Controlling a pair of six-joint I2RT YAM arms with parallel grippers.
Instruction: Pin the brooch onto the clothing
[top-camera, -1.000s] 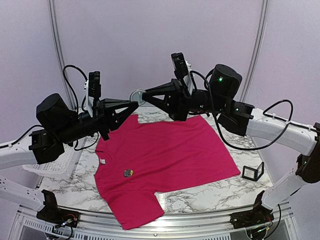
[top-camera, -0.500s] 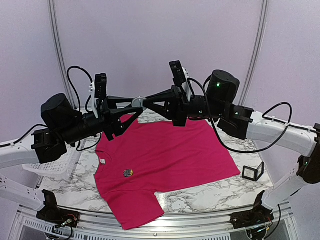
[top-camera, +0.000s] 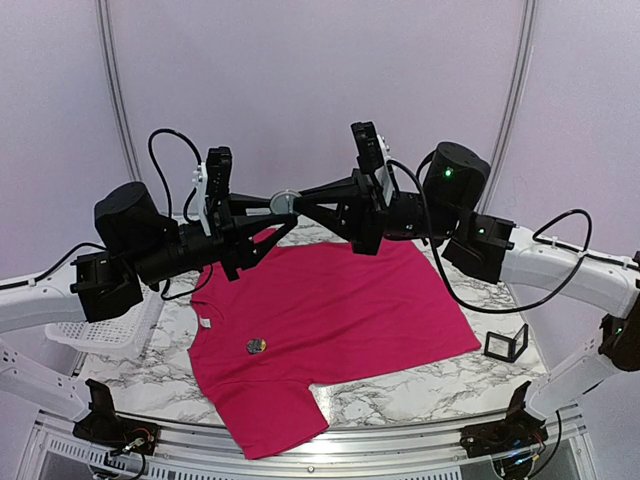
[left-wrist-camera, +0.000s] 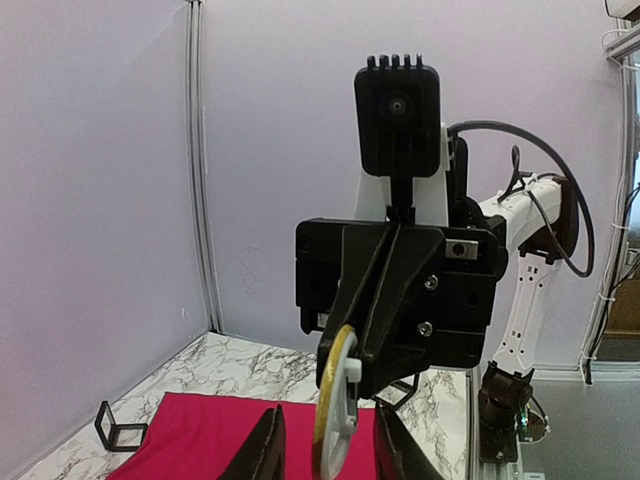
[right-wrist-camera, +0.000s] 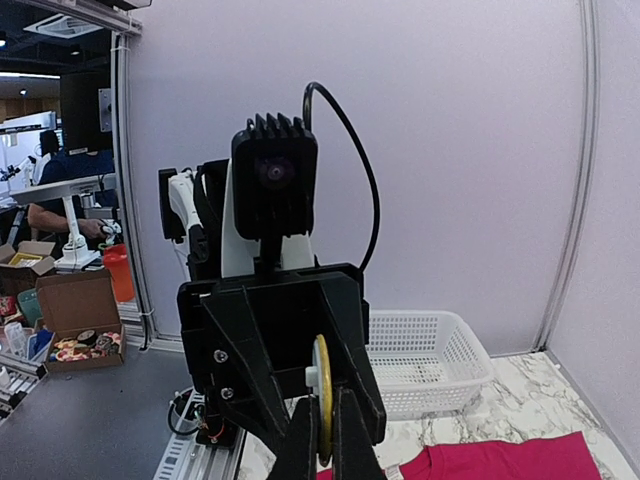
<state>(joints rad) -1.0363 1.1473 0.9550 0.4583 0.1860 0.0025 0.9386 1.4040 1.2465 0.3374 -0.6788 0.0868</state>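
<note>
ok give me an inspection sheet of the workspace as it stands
surface: marble-pattern table, shirt spread on it
job's things: magenta T-shirt lies flat; brooch held in the air between both tools; small round badge sits on the shirt near its collar
clutter: white mesh basket at left; small black frame at right
tools: right tool shut on the brooch; left tool open, straddling it
cables: black cable loops over each wrist
surroundings: lilac walls; cardboard boxes outside

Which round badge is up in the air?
The gold-edged badge pinched by the right gripper; the other badge sits on the pink T-shirt.
</note>
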